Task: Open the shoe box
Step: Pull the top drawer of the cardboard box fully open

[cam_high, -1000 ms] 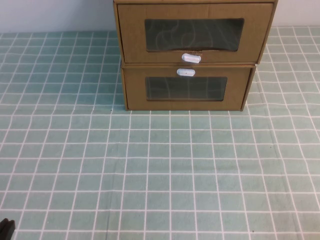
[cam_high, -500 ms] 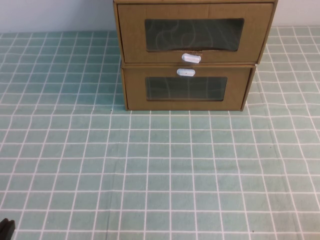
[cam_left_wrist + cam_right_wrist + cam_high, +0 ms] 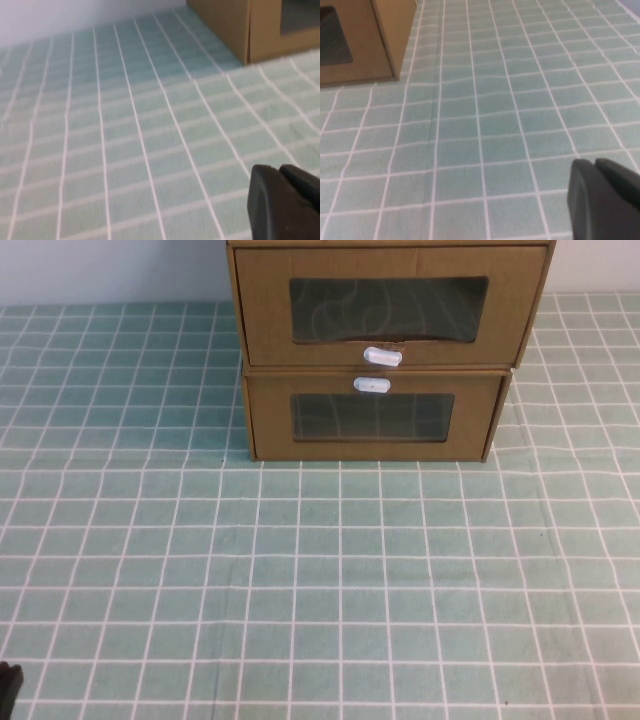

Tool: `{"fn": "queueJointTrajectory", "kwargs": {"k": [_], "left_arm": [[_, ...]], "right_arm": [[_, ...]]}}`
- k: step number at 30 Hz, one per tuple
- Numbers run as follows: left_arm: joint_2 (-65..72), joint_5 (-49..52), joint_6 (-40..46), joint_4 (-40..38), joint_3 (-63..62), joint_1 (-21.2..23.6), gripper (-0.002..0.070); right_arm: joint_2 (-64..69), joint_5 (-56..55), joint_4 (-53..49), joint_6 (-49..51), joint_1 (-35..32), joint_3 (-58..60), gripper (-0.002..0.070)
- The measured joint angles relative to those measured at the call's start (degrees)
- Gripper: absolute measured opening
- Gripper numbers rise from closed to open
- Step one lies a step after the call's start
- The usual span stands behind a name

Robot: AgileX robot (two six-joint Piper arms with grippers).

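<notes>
Two cardboard boxes stand stacked at the far centre of the tabletop [image 3: 120,540]: the upper shoe box [image 3: 390,305] on the lower shoe box [image 3: 372,417], both drawers closed. The left gripper [image 3: 279,172] sits at the near left corner, fingers together. The right gripper [image 3: 595,165] hovers low, right of the boxes and well apart, fingers together. Caution: each white pull tab [image 3: 382,356] is small. Closed fingers cannot grasp it, and an off-centre pull may drag the stack or tip the upper shoe box.
</notes>
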Motion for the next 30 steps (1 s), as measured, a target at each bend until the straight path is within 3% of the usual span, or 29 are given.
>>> {"fn": "queueJointTrajectory", "kwargs": {"k": [6,15,22,26,30], "left_arm": [[0.0,-14.3,0.0,0.0,0.0,0.0,-0.0005],[0.0,-50.1,-2.2,0.0,0.0,0.0,-0.0005],[0.0,-59.8,-3.1,0.0,0.0,0.0,-0.0005],[0.0,-65.8,-10.4,-0.4,-0.3,0.0,-0.0005],[-0.1,-63.7,-14.9,-0.6,-5.5,0.0,-0.0005]], "right_arm": [[0.0,-13.6,0.0,0.0,0.0,0.0,-0.0013],[0.0,-58.8,0.0,0.0,0.0,0.1,-0.0013],[-0.4,-82.5,0.6,0.0,0.0,0.1,-0.0013],[-0.4,-85.6,2.6,1.3,0.0,-3.4,-0.0013],[-0.6,-74.8,0.6,10.6,0.0,-13.7,-0.0013]]}}
